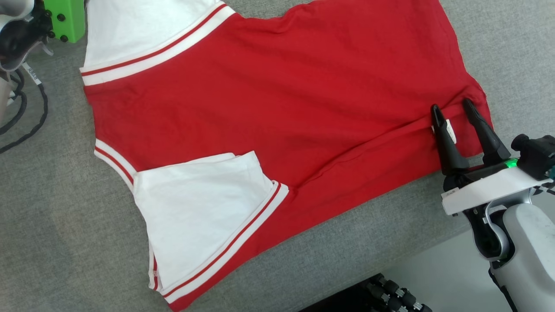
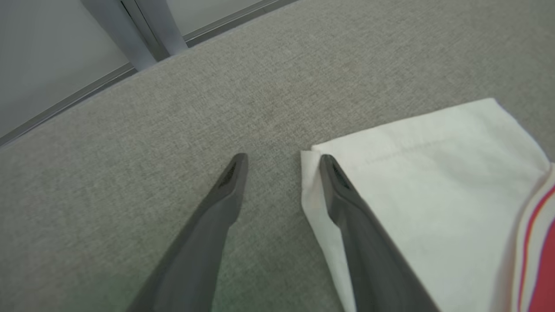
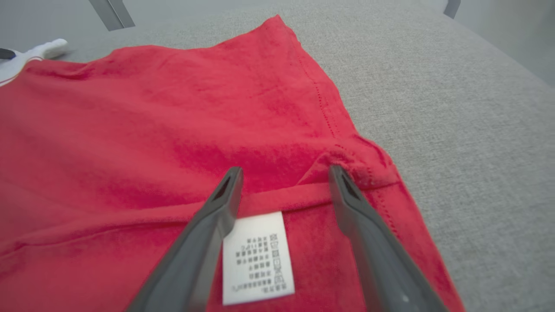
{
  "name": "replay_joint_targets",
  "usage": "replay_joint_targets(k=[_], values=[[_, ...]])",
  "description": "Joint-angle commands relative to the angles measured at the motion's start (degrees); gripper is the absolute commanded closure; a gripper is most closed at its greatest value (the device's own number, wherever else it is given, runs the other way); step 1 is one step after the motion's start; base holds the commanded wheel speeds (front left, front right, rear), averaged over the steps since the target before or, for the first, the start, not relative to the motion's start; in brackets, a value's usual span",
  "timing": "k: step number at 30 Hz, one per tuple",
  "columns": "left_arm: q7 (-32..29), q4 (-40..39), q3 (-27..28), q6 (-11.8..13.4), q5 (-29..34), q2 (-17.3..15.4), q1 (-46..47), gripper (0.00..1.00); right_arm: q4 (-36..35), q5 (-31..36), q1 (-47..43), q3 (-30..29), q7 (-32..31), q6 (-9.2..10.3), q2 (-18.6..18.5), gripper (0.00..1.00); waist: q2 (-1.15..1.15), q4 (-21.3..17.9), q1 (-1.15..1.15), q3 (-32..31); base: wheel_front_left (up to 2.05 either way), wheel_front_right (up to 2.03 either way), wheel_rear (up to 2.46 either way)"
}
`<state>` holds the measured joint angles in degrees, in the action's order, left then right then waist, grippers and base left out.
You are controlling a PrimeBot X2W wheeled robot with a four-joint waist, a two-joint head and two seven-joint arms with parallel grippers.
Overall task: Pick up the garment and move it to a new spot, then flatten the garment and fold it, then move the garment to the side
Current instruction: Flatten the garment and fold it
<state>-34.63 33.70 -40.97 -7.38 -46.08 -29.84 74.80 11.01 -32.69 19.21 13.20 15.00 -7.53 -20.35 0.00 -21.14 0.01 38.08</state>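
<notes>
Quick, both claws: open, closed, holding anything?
Left claw: open, empty, at the sleeve corner.
Right claw: open, empty, over the shirt by its label.

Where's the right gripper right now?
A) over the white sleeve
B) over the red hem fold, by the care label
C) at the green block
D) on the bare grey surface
B: the right gripper stands open over the folded red hem of the garment, with the white care label inside its open span.

I see grey woven cloth (image 2: 130, 195) under and ahead of the left fingers (image 2: 230, 186); beyond their tips, to the left, a grey metal post (image 2: 160, 30) stands at its far edge.
</notes>
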Motion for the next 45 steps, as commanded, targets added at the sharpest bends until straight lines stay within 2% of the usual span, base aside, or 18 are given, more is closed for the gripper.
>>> replay_joint_targets(k=[1,2,3,4,5,8,15,21,27,28,31,37,45], values=[[0.43,0.47,-0.46,-0.19,0.19,-0.49,0.8,0.5,-0.28,-0.26,0.69,-0.12,0.24,0.09,-0.06,0.0,0.0,-0.37,-0.01,0.03,0.0,0.0,0.0],[0.39,0.66,-0.73,-0.19,0.05,-0.55,0.84,0.57,-0.33,-0.32,0.61,-0.18,0.24,0.09,-0.11,0.0,0.0,-0.5,-0.01,0.02,0.0,0.0,0.0],[0.43,0.86,-1.02,-0.19,-0.42,-0.58,0.77,0.7,-0.35,-0.4,0.55,-0.27,0.24,0.09,-0.13,0.0,0.0,-0.68,-0.01,0.01,0.0,0.0,0.0],[0.3,0.96,-1.28,-0.19,-0.84,-0.58,0.61,0.76,-0.37,-0.44,0.53,-0.29,0.24,0.09,-0.13,0.0,0.0,-0.82,-0.01,-0.01,0.0,0.0,0.0],[-0.28,0.9,-1.87,-0.2,-1.44,-0.65,0.33,1.0,-0.38,-0.47,0.5,-0.27,0.24,0.09,-0.13,0.0,0.0,-0.99,-0.01,-0.04,0.0,0.0,0.0],[-0.76,0.12,-3.25,-0.2,-2.8,-1.21,-0.21,1.0,-0.13,0.15,0.7,-0.46,0.24,0.09,-0.25,0.0,0.0,-1.33,-0.01,-0.2,0.0,0.0,0.0],[2.6,-2.87,-5.16,-0.2,-6.57,-2.14,-0.23,1.0,1.07,-0.77,4.04,-0.54,-0.23,0.09,-1.98,0.0,0.0,-0.27,-0.01,-2.11,0.0,0.0,0.0],[3.97,-7.3,-7.14,-0.2,-11.37,-3.25,-1.58,1.0,6.42,1.29,11.51,-4.75,-10.12,0.09,-3.74,0.0,0.0,2.92,-0.01,-4.43,0.0,0.0,0.0],[4.96,-11.62,-9.39,-0.2,-14.15,-4.88,-2.65,1.0,12.75,8.43,21.76,-7.98,-20.6,0.09,-3.67,0.0,0.0,6.88,-0.01,-5.61,0.0,0.0,0.0],[5.31,-12.73,-10.0,-0.2,-14.65,-5.26,-2.7,1.0,14.47,11.47,24.5,-7.91,-22.79,0.1,-4.08,0.0,0.0,8.05,-0.01,-5.52,0.0,0.0,0.0],[5.83,-14.16,-10.68,-0.2,-15.19,-5.83,-2.55,1.0,17.33,15.25,28.25,-7.3,-25.36,0.1,-3.79,0.0,0.0,9.46,-0.01,-5.01,0.0,0.0,0.0],[6.58,-15.93,-12.0,-0.21,-15.64,-6.22,-1.81,1.0,23.29,19.74,33.2,-6.48,-26.87,0.1,-4.25,0.0,0.0,11.35,-0.01,-3.72,0.0,0.0,0.0],[7.33,-16.58,-13.33,-0.2,-15.78,-6.66,-1.21,1.0,29.01,21.77,35.6,-6.12,-27.5,0.1,-4.24,0.0,0.0,12.2,-0.01,-2.86,0.0,0.0,0.0]])
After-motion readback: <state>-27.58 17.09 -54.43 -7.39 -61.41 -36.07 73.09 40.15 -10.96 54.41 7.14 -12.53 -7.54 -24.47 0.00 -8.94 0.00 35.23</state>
